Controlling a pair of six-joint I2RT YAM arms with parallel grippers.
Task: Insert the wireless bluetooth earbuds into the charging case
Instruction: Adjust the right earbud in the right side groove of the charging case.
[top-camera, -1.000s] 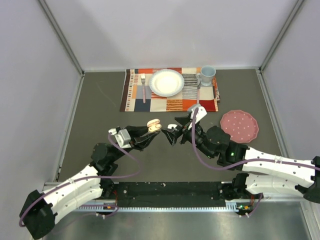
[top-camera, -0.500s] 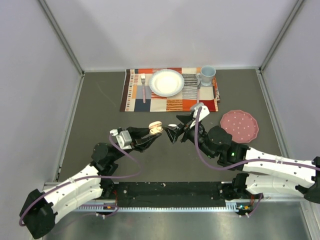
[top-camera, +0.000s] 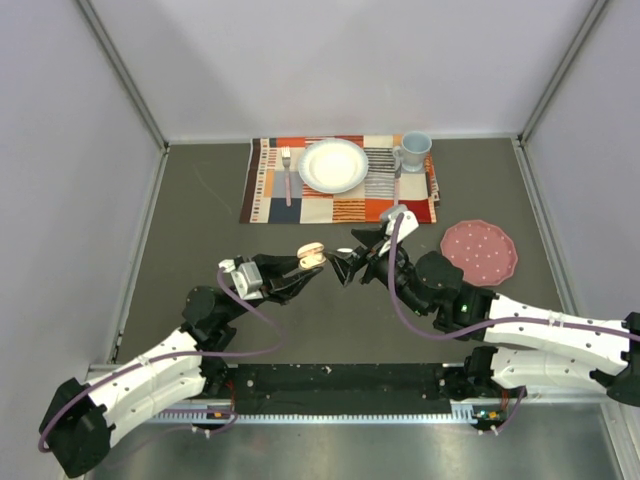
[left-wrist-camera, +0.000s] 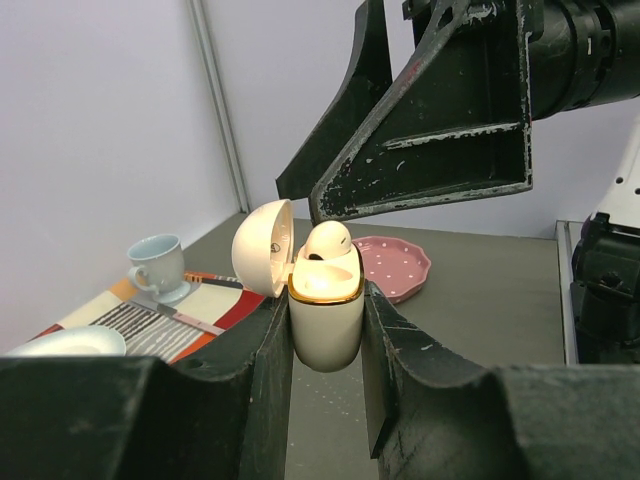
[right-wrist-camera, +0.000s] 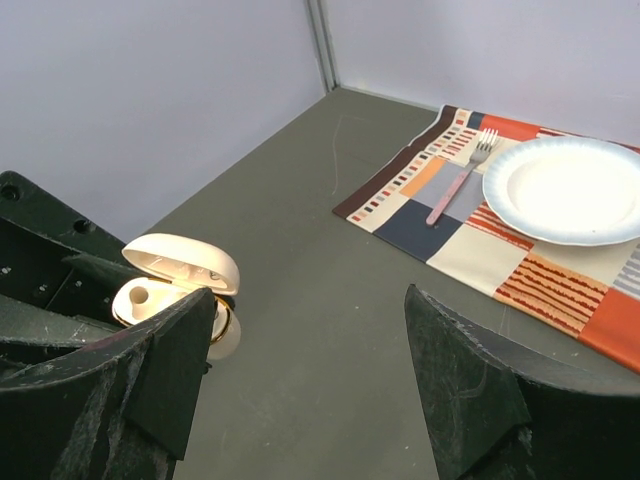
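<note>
Starting at the left, the left gripper (top-camera: 306, 263) is pinched on the case (top-camera: 311, 252), one finger pressed against each flank, holding it up off the worktop (top-camera: 200, 230) between the two arms. In the left wrist view the case's long axis stands upright between those fingers, mouth upward, with the lid (left-wrist-camera: 262, 247) hinged back to the left. One earbud (left-wrist-camera: 327, 241) sits in the mouth. Its rounded head stands proud of the gold rim, and the stem is hidden, presumably pointing down into its well along the case's axis. I judge it not fully seated. No second earbud shows. Further right, the right gripper (right-wrist-camera: 310, 298) is spread and holds nothing. Its tips are near the case but apart from it, and from above they lie just to the case's right. In its own wrist view the case lies low and to the left, beside one finger, not between the two. That offset is what the coming move turns on: the right arm is the free one, and to press the earbud home it would have to shift toward the case and push along that upright axis.
</note>
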